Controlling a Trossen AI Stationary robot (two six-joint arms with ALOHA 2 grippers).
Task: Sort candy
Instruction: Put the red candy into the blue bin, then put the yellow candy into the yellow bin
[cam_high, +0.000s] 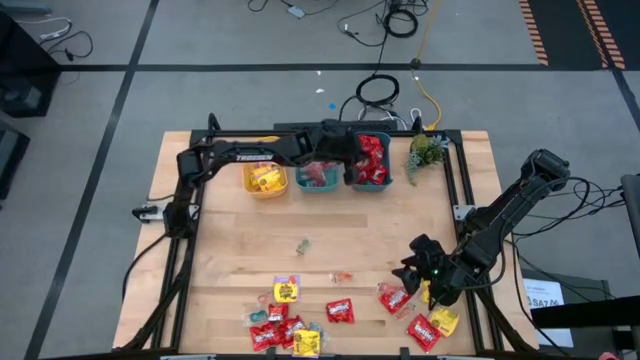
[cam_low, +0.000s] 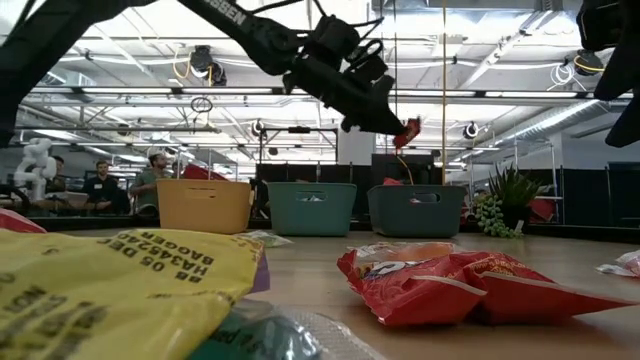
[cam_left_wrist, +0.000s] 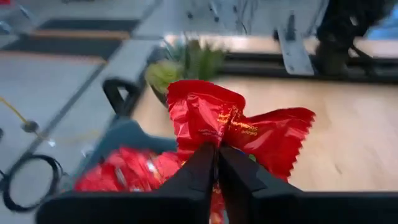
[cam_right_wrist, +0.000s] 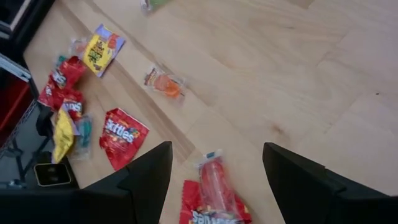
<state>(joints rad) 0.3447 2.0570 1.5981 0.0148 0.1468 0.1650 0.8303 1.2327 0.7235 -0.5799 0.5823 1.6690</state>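
- The wooden table is carrying everything you are working with, and both arms are reaching in over it from its two sides.
- Your left arm is stretching across the far edge of the table, and its left gripper is hanging above the teal bin that is sitting nearest the small green plant.
- That left gripper is pinching a red packet between nearly closed fingers — the packet is dangling over the red packets already lying in that bin.
- From table height you are seeing the same red packet held in the air above the bin, clear of its rim.
- Three bins are standing in a row along the far edge: a yellow bin holding yellow packets, a middle teal bin holding small pink-wrapped pieces, then the red-filled one.
- Your right gripper is hovering low over the near right part of the table with its fingers spread wide and gripping nothing.
- Just under it a red packet is lying flat on the wood.
- The unsorted candy is lying scattered along the near edge — red and yellow packets, some touching or overlapping.
- A small clear-wrapped piece is lying alone near the table's middle.
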